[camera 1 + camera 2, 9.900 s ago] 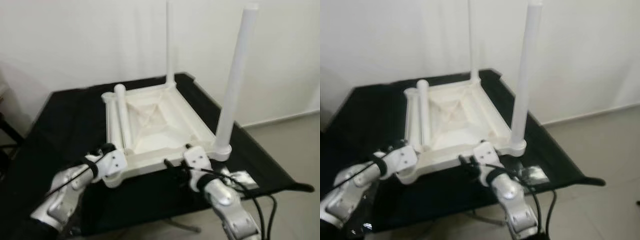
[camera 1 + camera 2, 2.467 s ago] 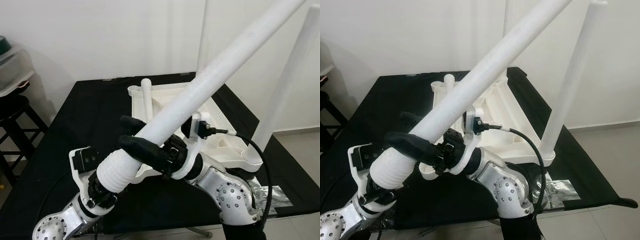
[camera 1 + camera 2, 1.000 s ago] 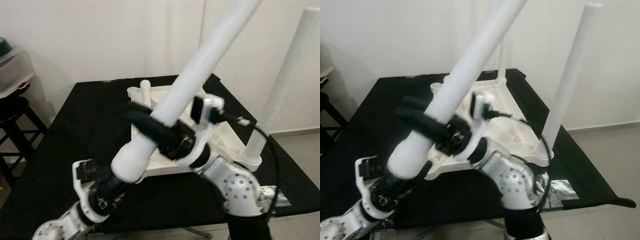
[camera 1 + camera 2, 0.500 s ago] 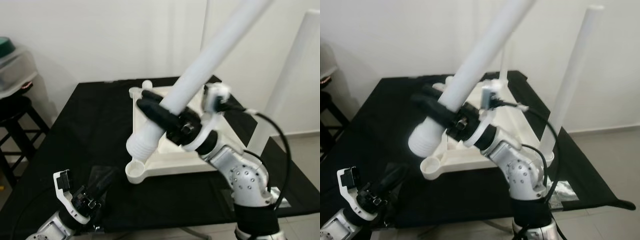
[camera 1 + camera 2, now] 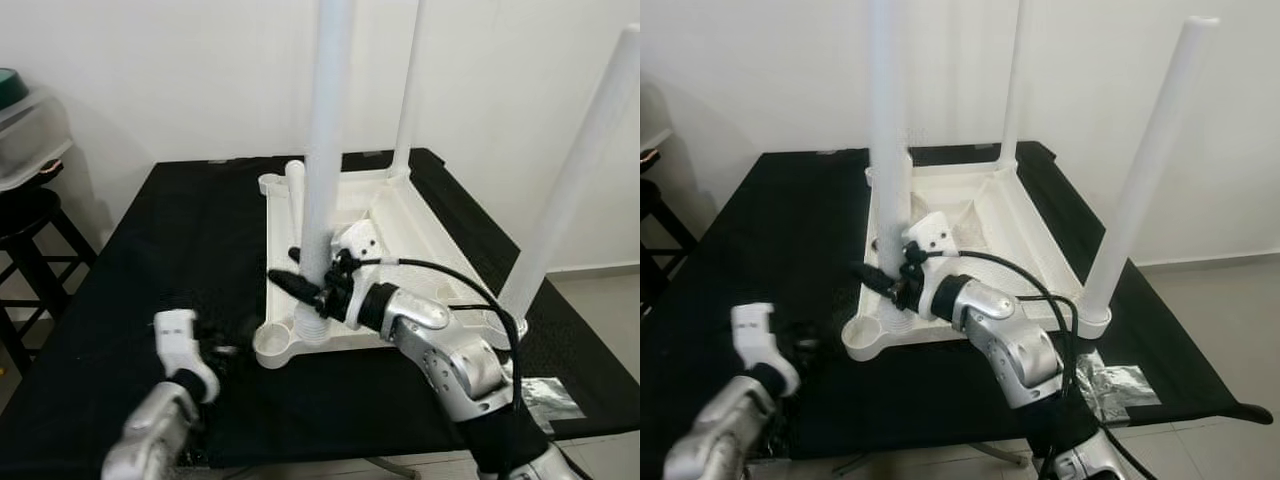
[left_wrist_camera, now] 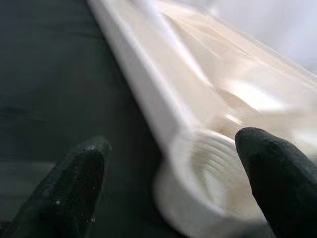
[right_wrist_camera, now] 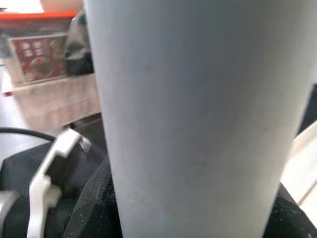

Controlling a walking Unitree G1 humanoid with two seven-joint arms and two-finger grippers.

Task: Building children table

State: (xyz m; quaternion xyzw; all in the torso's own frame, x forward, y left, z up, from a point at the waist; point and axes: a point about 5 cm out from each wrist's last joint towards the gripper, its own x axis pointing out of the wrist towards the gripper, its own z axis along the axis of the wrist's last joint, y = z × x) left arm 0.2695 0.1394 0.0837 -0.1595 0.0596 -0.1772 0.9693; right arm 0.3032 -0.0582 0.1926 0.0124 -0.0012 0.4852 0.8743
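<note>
The white tabletop lies upside down on the black table. Two white legs stand upright in its right corners. A further leg lies along its left side. My right gripper is shut on a third leg, holding it upright near its threaded lower end. That end hangs just to the right of the front-left socket. My left gripper is open low beside the socket, which sits empty between its fingers. The held leg is close up in the right wrist view.
A black stool and a clear bin stand to the left of the table. A crumpled silver foil piece lies at the table's front right corner. A white wall runs close behind.
The held leg has swung from a slant to upright, and its lower end has come down near the front-left socket. My left gripper has moved up beside that socket.
</note>
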